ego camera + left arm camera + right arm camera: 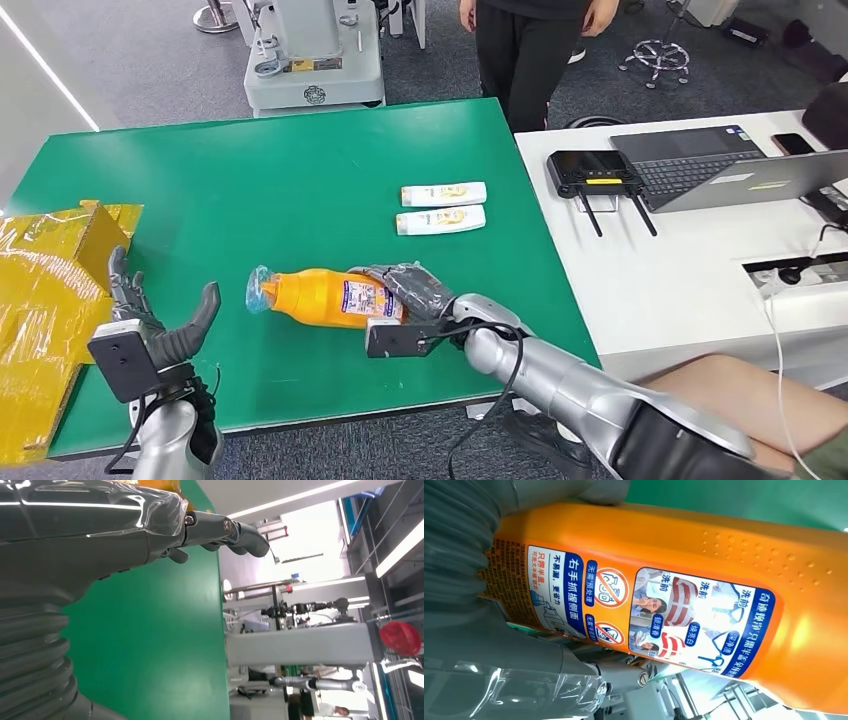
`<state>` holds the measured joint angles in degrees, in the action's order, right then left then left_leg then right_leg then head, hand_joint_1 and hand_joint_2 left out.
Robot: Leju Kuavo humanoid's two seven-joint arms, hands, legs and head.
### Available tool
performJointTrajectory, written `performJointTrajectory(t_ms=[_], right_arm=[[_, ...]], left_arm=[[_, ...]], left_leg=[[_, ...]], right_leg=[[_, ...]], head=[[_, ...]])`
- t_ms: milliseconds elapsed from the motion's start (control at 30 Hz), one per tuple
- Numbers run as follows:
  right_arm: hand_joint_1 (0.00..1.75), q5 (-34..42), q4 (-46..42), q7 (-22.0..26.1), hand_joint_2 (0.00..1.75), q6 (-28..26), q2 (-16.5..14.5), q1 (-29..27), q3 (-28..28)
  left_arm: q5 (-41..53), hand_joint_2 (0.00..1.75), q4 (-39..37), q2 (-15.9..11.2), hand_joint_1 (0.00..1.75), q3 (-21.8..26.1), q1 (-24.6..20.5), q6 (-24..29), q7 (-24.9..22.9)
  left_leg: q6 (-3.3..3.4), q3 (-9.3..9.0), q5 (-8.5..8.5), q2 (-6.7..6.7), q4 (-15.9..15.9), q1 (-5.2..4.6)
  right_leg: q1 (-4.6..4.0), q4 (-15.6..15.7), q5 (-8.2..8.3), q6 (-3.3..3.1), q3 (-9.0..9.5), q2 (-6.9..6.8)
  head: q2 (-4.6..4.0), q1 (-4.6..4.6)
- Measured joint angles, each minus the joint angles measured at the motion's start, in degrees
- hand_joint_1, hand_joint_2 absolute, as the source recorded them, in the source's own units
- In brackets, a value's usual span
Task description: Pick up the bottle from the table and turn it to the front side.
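An orange bottle (320,297) with a pale blue cap lies on its side on the green table (270,170), cap toward the left. Its label (366,298) with pictures and blue text faces up. My right hand (415,285) grips the bottle's base end, dark fingers wrapped over it. In the right wrist view the orange bottle (684,545) sits very close, label (649,615) toward the camera, held against my right hand (509,645). My left hand (150,315) stands with fingers spread and empty, left of the cap. Above the table in the left wrist view is my left hand (125,525).
Two small white tubes (442,207) lie side by side beyond the bottle. A yellow cardboard box (45,300) sits at the table's left edge. A white desk (680,260) with a laptop stands to the right. A person (525,45) stands behind the table.
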<state>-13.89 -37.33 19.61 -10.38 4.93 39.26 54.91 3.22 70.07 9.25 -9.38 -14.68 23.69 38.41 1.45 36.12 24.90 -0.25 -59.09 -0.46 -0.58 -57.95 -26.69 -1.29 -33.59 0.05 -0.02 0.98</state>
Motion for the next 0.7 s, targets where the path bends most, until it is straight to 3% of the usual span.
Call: performJointTrajectory(t_ms=[300,700], right_arm=[[1.75,-5.14,-7.2,1.76,1.75,-3.65,-0.61,-7.4,-7.54],[1.75,-6.3,-16.4,8.74,1.75,-11.68,-2.77,-14.03,-17.78]], left_arm=[[0.03,1.75,-0.31,-2.89,0.0,3.18,-1.83,-1.75,-0.4],[-0.19,1.75,-3.88,-3.08,0.0,2.03,-4.94,-8.82,-1.46]], left_leg=[[0.0,0.01,0.0,-0.03,0.0,-0.01],[0.0,0.01,0.0,0.02,-0.01,-0.01]], right_leg=[[0.01,0.01,0.0,0.0,0.0,-0.04],[0.01,0.01,0.0,0.0,-0.04,0.0]], head=[[0.0,0.0],[0.0,0.0]])
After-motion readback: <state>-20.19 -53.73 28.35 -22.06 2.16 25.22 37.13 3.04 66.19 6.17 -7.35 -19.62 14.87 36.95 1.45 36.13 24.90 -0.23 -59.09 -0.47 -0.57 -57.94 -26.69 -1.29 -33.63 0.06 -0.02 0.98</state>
